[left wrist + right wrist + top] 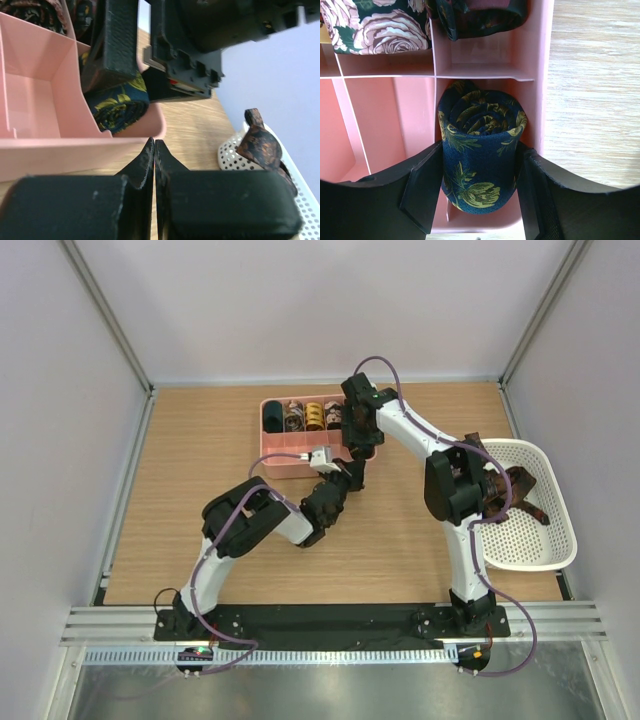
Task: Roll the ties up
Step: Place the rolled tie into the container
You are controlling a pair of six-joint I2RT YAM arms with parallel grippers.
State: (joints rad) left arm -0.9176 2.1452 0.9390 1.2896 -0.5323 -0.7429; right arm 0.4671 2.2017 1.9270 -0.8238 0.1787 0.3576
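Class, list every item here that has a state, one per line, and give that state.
left pincer: shut, empty.
right pincer: closed on the navy tie.
navy tie: rolled, in a compartment of the pink box.
rose-print tie: rolled, in the box.
brown tie: not rolled, in the white basket.

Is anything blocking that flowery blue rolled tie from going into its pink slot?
Nothing visible does. The navy rolled tie already sits in a corner compartment of the pink organizer, with the right gripper closed against its sides.
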